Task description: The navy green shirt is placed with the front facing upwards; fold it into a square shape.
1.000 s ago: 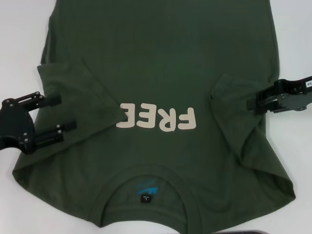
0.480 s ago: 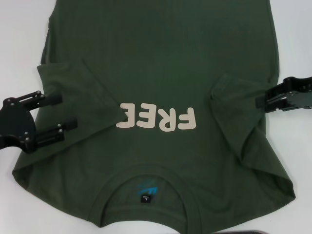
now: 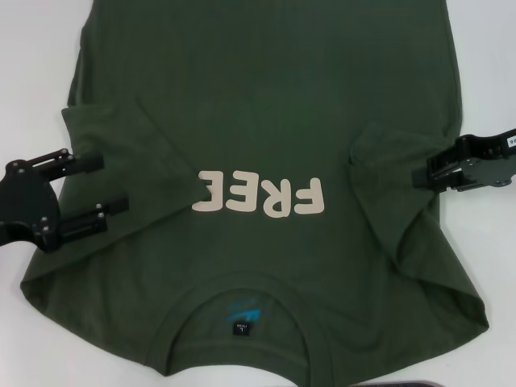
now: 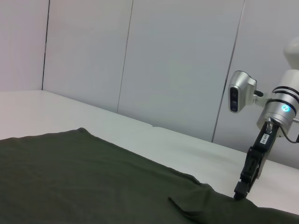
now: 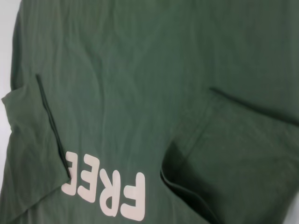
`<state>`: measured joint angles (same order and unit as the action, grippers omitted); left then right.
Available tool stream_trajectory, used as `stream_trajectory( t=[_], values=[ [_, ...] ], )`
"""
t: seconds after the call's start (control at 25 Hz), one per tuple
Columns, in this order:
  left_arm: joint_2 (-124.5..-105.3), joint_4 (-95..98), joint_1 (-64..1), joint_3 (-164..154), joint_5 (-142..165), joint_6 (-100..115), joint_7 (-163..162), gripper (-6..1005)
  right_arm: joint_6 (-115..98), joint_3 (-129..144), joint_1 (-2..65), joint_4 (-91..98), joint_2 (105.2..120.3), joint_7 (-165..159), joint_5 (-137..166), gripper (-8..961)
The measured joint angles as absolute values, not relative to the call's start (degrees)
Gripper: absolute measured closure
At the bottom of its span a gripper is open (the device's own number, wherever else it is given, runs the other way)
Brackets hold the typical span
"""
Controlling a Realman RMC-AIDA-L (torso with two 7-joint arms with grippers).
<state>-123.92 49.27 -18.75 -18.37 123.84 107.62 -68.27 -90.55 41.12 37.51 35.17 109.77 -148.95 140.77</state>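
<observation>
So the navy green shirt (image 3: 266, 121) is spread front-up on the white tabletop (image 3: 32, 64), collar nearest the robot, cream "FREE" lettering (image 3: 260, 194) reading upside down from the head view; both sleeves are already flipped in over the body, so I'd say the sleeve step is basically done. What changed in the last second: the right end effector (image 3: 419, 173) had backed out toward the shirt's edge half a second ago and now it's crept inward again, tip sitting right at the folded right sleeve (image 3: 395, 173); the left wrist view shows it nose-down, touching or almost touching the cloth there. Its fingers are partly open, but I can't tell whether any fabric is caught between them. The left end effector (image 3: 109, 185) hasn't budged; fingers spread wide, hovering over the left sleeve (image 3: 121, 141), gripping nothing. My guess is the right side is tidying its fold before the bigger fold comes; the cloth there looks a bit bunched.
</observation>
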Motion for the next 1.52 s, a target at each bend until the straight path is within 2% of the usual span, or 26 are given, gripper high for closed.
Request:
stream_trajectory(
  t=[0.48, 0.6, 0.84, 1.12, 1.28, 1.52],
  values=[
    [-123.92, 49.0, -18.7, -18.4, 123.8, 107.6, -68.2, 296, -90.8, 40.8, 37.1, 35.4, 109.28, -149.3, 141.8, 588],
    [-123.92, 49.0, -18.7, -18.4, 123.8, 107.5, -68.2, 296, -90.2, 40.8, 37.4, 35.0, 109.95, -149.1, 141.7, 582],
    [-123.92, 48.9, -18.6, -18.4, 123.8, 106.8, -68.2, 296, -88.7, 41.3, 38.6, 34.5, 112.26, -149.0, 141.8, 565],
    [-123.92, 48.9, -18.3, -18.4, 123.8, 106.6, -67.2, 296, -89.9, 41.2, 40.3, 34.1, 113.54, -147.3, 138.3, 544],
    [-123.92, 48.9, -18.3, -18.4, 123.8, 106.6, -67.2, 296, -91.4, 41.0, 40.6, 34.5, 113.53, -144.7, 134.2, 533],
    [-123.92, 48.9, -18.3, -18.4, 123.8, 106.7, -67.4, 296, -90.6, 41.1, 38.9, 34.6, 112.64, -143.2, 133.9, 515]
  ],
)
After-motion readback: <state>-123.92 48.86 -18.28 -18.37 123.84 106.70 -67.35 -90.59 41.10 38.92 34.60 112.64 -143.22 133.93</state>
